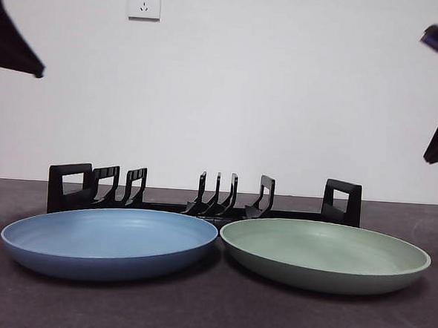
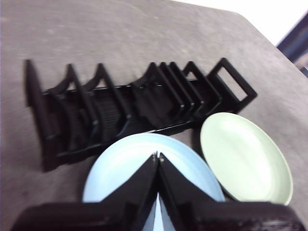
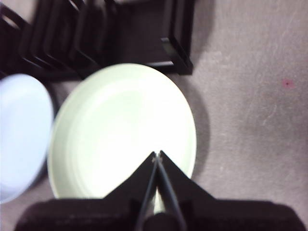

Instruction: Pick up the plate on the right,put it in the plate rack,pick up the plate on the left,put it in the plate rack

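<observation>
Plates, 2, flat on table (image 1: pixel 209 319): blue plate (image 1: pixel 110 241) lower left, green plate (image 1: pixel 325 252) lower right. Plate rack (image 1: pixel 202 200) behind, center frame. Left gripper (image 2: pixel 158 156) and right gripper (image 3: pixel 157 156) raised, both clenched, holding nothing.

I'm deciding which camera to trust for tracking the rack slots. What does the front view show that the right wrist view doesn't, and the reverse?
Only the front view shows the whole plate rack end to end, with both loop handles, plus the wall socket behind it.

Only the right wrist view shows the right gripper, jaws shut, above the green plate, seen from above, and a small red spot on the table.

Both show the green plate, the blue plate beside it, and the rack behind them, no plates in it.
</observation>
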Motion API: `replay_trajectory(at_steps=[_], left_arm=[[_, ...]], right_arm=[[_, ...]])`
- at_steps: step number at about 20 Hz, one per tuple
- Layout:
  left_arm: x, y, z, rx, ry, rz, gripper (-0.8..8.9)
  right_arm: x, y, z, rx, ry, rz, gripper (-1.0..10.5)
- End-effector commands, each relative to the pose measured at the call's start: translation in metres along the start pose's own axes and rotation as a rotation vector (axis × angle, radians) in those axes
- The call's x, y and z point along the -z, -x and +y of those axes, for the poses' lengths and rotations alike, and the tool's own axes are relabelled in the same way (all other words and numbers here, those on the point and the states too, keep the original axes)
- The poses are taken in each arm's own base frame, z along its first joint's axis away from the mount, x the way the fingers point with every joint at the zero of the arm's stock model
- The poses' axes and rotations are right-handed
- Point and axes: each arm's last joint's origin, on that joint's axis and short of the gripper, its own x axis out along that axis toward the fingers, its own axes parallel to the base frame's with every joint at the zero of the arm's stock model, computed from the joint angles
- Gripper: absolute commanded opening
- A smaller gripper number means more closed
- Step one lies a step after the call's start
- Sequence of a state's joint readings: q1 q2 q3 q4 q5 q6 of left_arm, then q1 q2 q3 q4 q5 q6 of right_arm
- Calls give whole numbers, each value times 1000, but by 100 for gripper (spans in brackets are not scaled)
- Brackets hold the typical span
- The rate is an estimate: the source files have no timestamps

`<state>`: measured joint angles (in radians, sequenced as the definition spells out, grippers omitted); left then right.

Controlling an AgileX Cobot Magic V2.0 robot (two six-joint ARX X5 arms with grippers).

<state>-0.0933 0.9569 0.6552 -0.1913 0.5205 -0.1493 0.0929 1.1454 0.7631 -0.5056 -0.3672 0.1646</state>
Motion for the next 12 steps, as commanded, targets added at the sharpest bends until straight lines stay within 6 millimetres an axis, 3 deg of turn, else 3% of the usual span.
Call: replay_trajectory(at_steps=[1,2,4,6,8,12], left_arm=[[-6,-8,-5,31,-28,27,68],[-10,-12,-8,47,-36,33,179],[-15,-16,-15,69,-54,40,261],[-19,-20,-25,67,-81,36,265],[-20,-23,-36,58,-111,36,354],[-16,-29,-61,79,-210,56,352]], right_arm=[[-6,-6,-1,1,30,21,43],[-8,-9,-2,2,32,26,143],[-8,-14,-4,5,26,45,265],[-7,-21,-7,10,24,71,260],[-6,-29,-10,15,15,97,257],[-4,-55,-20,21,-11,160,252]])
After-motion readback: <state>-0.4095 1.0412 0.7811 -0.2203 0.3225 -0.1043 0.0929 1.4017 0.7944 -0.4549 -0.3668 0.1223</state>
